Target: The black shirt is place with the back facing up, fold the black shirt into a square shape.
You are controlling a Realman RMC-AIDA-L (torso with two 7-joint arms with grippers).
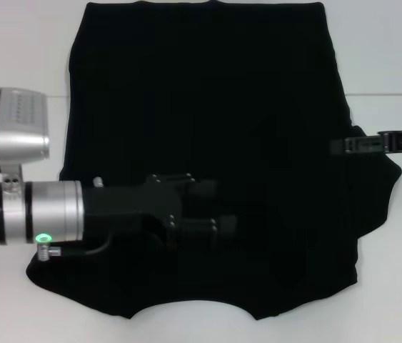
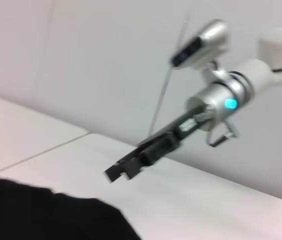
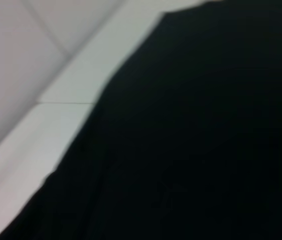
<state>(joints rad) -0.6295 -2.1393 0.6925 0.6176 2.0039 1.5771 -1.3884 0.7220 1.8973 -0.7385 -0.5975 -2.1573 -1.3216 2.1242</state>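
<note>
Black shirt [image 1: 208,107]: spread flat on the white counter [image 1: 15,50], plain side up, no lettering seen; the straight hem lies at the far edge of the head view and the curved neckline at the near edge. The right-hand side bulges outward in an uneven flap near the right tool.

Left tool [image 1: 218,211]: held over the near left part of the shirt, pointing toward the shirt's middle; its black fingers merge with the black cloth, so whether they are wide or narrow cannot be told.

Left arm [image 1: 36,211]: silver wrist segment with a green lit ring, reaching in from the left edge.

Right tool [image 1: 340,146]: seen at the right border of the shirt, above the bulging flap, pointing inward; in the left wrist view [image 2: 118,172] its tips are blurred, and its opening cannot be told.

Right wrist view: filled mostly by shirt cloth [image 3: 206,140], with a strip of counter [image 3: 25,145] beside it.
</note>
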